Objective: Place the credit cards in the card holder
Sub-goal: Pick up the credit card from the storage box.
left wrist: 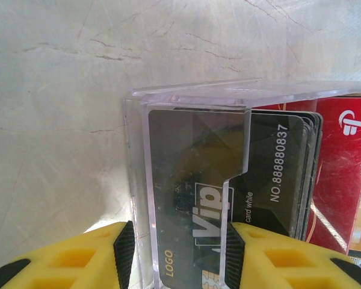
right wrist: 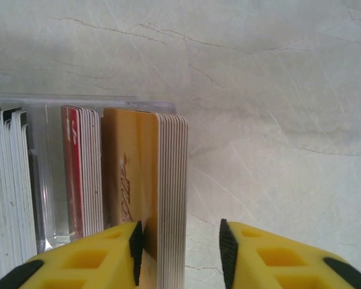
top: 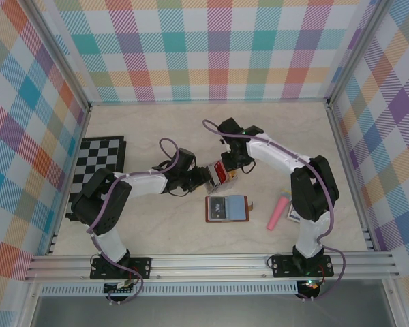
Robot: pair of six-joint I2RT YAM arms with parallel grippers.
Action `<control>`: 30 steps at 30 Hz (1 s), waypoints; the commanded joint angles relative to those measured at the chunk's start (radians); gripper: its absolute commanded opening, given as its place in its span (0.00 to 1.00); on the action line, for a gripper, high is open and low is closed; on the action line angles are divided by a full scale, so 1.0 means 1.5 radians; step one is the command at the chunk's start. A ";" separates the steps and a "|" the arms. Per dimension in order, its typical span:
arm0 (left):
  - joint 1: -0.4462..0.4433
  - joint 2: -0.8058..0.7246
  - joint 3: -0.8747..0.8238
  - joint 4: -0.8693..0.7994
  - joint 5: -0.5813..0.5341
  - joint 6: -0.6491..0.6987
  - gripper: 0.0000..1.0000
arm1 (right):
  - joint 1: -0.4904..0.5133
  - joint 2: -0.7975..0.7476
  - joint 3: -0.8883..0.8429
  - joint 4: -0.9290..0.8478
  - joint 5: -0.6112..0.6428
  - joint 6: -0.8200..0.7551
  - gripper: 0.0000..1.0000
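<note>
The credit cards stand upright in a clear plastic rack (top: 222, 176) at mid-table. In the left wrist view a dark VIP card (left wrist: 192, 180) sits behind the rack's clear wall (left wrist: 192, 96), with a red card (left wrist: 343, 162) beyond it. My left gripper (left wrist: 179, 256) is shut on the rack's end. In the right wrist view my right gripper (right wrist: 180, 256) straddles a yellow-orange card stack (right wrist: 171, 180). Its left pad touches the stack and its right pad stands apart, so it is open. Red cards (right wrist: 81, 174) and whitish cards (right wrist: 9, 180) stand beside the stack. The brown card holder (top: 226, 208) lies open in front of the rack.
A pink tube-like object (top: 279, 211) lies right of the card holder, beside the right arm. A black-and-white chessboard (top: 99, 163) lies at the left side. Plaid walls with metal frame rails (top: 204, 262) enclose the pale tabletop.
</note>
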 commanded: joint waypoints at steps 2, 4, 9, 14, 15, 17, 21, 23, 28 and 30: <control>0.006 0.013 -0.018 -0.023 -0.003 0.001 0.45 | 0.003 -0.021 0.016 -0.020 0.022 -0.009 0.32; 0.006 0.014 -0.018 -0.022 -0.001 0.001 0.45 | 0.006 -0.024 0.016 -0.019 0.023 -0.010 0.28; 0.006 0.013 -0.020 -0.019 0.001 -0.001 0.45 | 0.009 -0.024 0.022 -0.023 0.030 -0.013 0.20; 0.006 0.010 -0.022 -0.021 -0.001 -0.001 0.45 | 0.010 -0.027 0.024 -0.030 0.047 -0.011 0.14; 0.006 0.010 -0.022 -0.021 -0.001 0.000 0.45 | 0.010 -0.029 0.024 -0.031 0.048 -0.011 0.14; 0.006 0.009 -0.023 -0.022 -0.001 -0.001 0.45 | 0.010 -0.035 0.024 -0.032 0.049 -0.010 0.12; 0.006 0.004 -0.026 -0.024 -0.003 0.001 0.45 | 0.010 -0.053 0.025 -0.037 0.033 -0.003 0.09; 0.006 -0.001 -0.026 -0.028 -0.005 0.003 0.45 | 0.010 -0.064 0.022 -0.036 0.013 0.003 0.08; 0.006 -0.015 -0.029 -0.035 -0.009 0.008 0.46 | 0.009 -0.090 0.003 -0.025 -0.033 0.023 0.04; 0.006 -0.021 -0.030 -0.033 -0.008 0.011 0.47 | 0.008 -0.103 -0.005 -0.020 -0.050 0.035 0.04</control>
